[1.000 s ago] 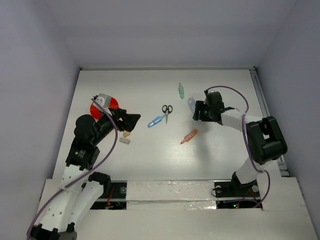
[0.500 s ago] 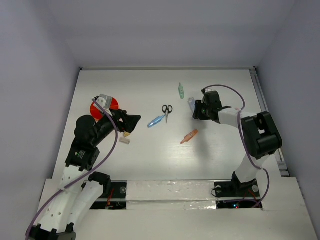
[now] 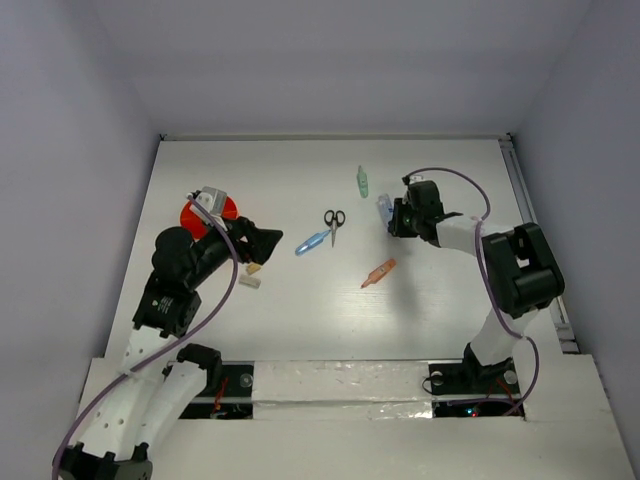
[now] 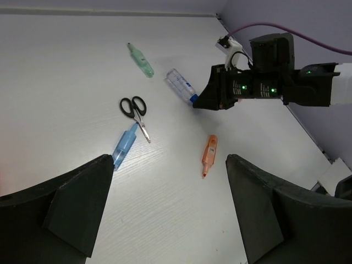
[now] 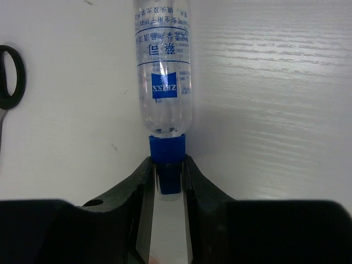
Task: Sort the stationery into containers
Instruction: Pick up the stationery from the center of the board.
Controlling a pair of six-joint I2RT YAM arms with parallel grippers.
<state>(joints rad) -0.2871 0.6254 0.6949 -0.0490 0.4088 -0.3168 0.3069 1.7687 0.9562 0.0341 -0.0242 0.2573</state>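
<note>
My right gripper (image 3: 393,217) (image 5: 167,171) is shut on the blue cap of the small clear bottle (image 3: 383,207) (image 5: 163,66), which lies low on the table. My left gripper (image 3: 270,240) (image 4: 168,206) is open and empty, held above the table left of centre. Ahead of it lie the light blue marker (image 3: 312,242) (image 4: 125,144), black-handled scissors (image 3: 333,220) (image 4: 135,110), orange marker (image 3: 379,272) (image 4: 208,154) and green marker (image 3: 362,181) (image 4: 141,60). The orange-red cup (image 3: 190,217) is partly hidden behind my left arm. A small beige-grey piece (image 3: 249,282) lies below the left gripper. No pink tube shows.
Another small tan piece (image 3: 254,267) lies just under the left gripper's tip. White walls close the table at the back and sides, with a rail (image 3: 520,190) along the right edge. A scissors handle (image 5: 8,77) shows left of the bottle in the right wrist view.
My right gripper has moved a little and shut on the small clear bottle's cap. My left arm has shifted slightly.
</note>
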